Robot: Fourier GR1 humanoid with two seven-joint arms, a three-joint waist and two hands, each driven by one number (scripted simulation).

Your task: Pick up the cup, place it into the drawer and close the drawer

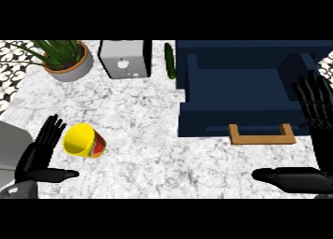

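Observation:
A yellow cup [83,140] with a red and green pattern stands upright on the marble counter [141,121], its mouth up. My left hand [39,156] is open just to its left, fingers straight, thumb out, not touching it. The dark blue drawer [241,95] stands pulled open at the right, with a wooden handle [261,136] on its front. My right hand [319,135] is open at the right edge, fingers up beside the drawer, thumb pointing left below the handle.
A potted plant [64,58] stands at the back left. A grey toaster [125,58] sits beside it, and a green cucumber [170,60] lies between the toaster and the drawer. A grey object [3,144] shows at the left edge.

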